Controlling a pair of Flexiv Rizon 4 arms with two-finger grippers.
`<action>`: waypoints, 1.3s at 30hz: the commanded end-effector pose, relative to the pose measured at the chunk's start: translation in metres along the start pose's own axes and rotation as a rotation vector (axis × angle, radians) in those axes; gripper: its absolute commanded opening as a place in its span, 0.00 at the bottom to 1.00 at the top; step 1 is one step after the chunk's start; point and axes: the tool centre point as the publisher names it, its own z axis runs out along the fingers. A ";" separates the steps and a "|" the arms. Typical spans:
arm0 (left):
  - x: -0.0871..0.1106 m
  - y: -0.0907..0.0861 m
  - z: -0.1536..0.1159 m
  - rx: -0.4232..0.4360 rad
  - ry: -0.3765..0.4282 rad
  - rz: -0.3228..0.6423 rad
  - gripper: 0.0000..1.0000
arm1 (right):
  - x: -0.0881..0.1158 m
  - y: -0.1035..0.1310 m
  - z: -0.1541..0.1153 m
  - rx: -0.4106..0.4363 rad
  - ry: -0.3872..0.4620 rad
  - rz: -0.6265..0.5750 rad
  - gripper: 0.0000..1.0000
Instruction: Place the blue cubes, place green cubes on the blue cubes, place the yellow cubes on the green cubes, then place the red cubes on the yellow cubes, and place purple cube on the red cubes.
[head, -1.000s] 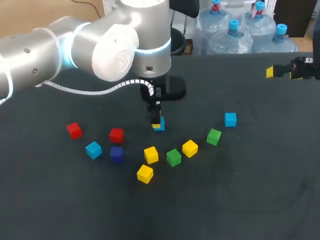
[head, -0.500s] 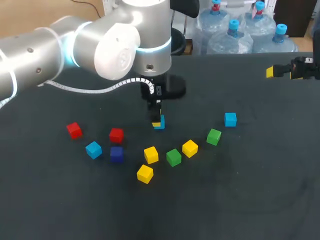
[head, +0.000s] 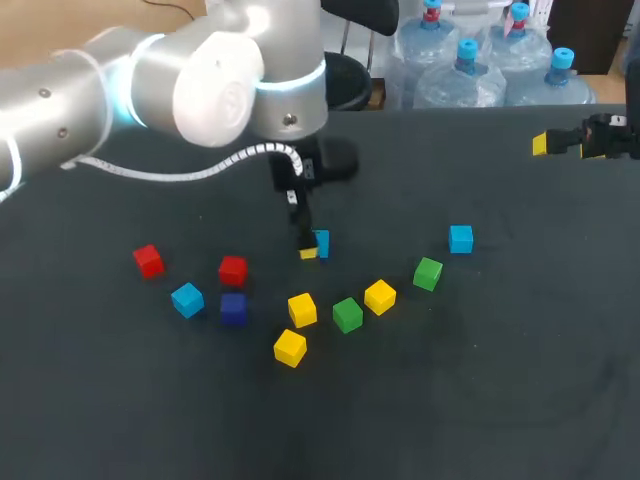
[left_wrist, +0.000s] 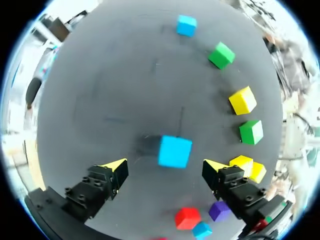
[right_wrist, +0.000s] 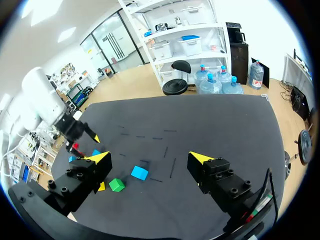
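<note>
A blue cube (head: 321, 243) (left_wrist: 175, 151) rests on the black table (head: 520, 350), between the spread fingers of my left gripper (head: 310, 249) (left_wrist: 165, 165), which is open and does not touch it. Nearer the front lie two more blue cubes (head: 187, 298) (head: 460, 238), two green cubes (head: 347, 314) (head: 427, 273), three yellow cubes (head: 302, 309) (head: 290, 347) (head: 380, 296), two red cubes (head: 148, 260) (head: 232, 270) and a purple cube (head: 233, 308). My right gripper (head: 560, 143) (right_wrist: 149, 157) hangs open and empty over the far right of the table.
In the left wrist view a red cube (left_wrist: 187, 218) and the purple cube (left_wrist: 218, 211) lie under the gripper's right finger. My left arm (head: 200, 80) reaches over the table's middle.
My left gripper has opened and let go of the blue cube, which now stands on the table. The left arm has shifted slightly left. The right arm has not moved.
</note>
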 end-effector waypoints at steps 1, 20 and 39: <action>0.030 -0.013 -0.028 -0.065 -0.059 -0.119 1.00 | 0.000 -0.001 0.001 -0.003 0.001 -0.001 1.00; 0.091 -0.057 -0.062 -0.185 0.017 -0.478 1.00 | 0.000 -0.001 0.001 -0.003 0.001 -0.001 1.00; 0.129 -0.080 -0.069 -0.221 0.097 -0.577 1.00 | 0.000 -0.001 0.001 -0.003 0.001 -0.001 1.00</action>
